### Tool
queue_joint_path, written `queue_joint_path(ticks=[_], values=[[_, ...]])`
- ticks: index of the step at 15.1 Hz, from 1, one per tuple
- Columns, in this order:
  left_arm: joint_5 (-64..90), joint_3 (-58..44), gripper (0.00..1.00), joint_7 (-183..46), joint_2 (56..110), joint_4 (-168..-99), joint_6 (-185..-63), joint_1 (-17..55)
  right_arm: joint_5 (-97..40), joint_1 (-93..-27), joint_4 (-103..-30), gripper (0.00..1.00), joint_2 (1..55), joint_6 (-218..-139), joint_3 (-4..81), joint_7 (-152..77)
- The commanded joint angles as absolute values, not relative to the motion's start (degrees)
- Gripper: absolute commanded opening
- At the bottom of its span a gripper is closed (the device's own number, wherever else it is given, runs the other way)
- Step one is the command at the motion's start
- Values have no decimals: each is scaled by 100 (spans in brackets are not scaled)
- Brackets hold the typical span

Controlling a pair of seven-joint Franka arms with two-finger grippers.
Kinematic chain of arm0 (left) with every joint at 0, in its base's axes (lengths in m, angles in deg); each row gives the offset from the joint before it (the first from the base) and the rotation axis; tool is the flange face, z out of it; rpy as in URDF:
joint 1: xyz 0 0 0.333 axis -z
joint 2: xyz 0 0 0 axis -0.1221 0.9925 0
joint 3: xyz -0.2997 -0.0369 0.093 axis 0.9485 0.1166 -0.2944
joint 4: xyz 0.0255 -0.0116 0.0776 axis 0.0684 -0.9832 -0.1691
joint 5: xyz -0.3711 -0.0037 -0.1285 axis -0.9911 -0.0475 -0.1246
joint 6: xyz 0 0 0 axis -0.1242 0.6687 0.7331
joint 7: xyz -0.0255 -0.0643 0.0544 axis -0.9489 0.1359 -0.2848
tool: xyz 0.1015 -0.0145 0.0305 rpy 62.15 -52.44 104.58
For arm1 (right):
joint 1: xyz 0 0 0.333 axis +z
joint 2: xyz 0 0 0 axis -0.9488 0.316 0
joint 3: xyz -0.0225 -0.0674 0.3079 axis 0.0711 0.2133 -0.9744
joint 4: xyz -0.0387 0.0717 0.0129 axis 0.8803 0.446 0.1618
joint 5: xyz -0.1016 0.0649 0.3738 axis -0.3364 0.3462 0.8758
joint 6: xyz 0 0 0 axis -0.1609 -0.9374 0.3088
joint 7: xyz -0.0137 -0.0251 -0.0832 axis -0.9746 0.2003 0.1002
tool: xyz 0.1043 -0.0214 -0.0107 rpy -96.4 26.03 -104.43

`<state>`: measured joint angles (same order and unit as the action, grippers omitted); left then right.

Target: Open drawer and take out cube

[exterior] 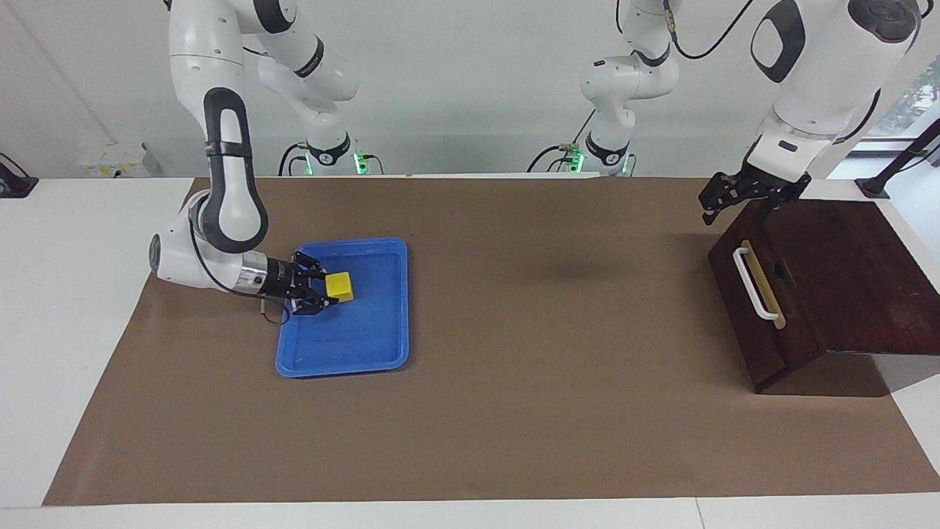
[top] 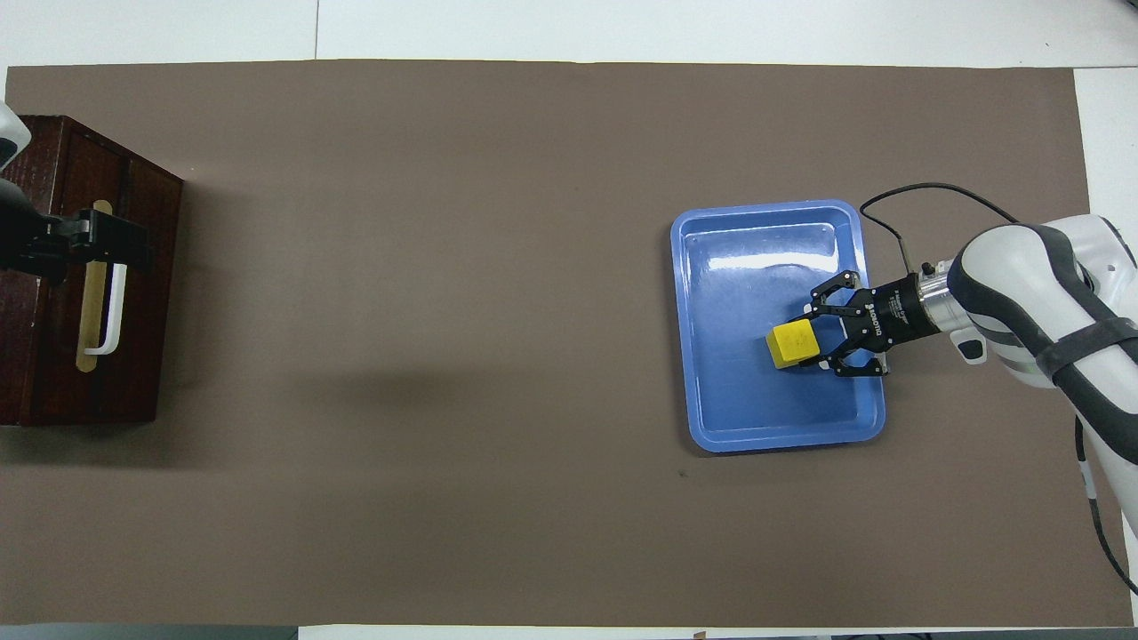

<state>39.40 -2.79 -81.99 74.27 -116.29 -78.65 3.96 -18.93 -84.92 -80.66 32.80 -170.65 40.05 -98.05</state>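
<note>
The yellow cube sits in the blue tray at the right arm's end of the table. My right gripper lies low and tilted over the tray. It is closed on the cube, its fingertips on either side of the cube's end. The dark brown drawer with its white bar handle is closed at the left arm's end; no pale interior shows. My left gripper hovers over the drawer front's top edge, above the handle.
A brown mat covers the table between the tray and the drawer. The right arm's cable loops beside the tray. White table edge runs round the mat.
</note>
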Motion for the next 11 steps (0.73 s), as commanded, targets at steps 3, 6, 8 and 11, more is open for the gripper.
queue_joint_path(ticks=[3,6,8,11], values=[[3887,-219,100,-8339,7288,-11746,-7765,394,-1831,-8511,-8097,100,2987,-17095,3962,-10208],[3887,-219,100,-8321,7104,-12043,-7676,385,-2058,-8381,-7597,100,2724,-16551,3962,-10429],[3896,-219,100,-8313,7120,-12019,-7729,420,-2706,-8345,-7324,100,2478,-16348,3918,-10332],[3896,-211,100,-8374,7156,-11904,-7686,411,-3437,-8213,-6789,100,2275,-15901,3900,-9413]])
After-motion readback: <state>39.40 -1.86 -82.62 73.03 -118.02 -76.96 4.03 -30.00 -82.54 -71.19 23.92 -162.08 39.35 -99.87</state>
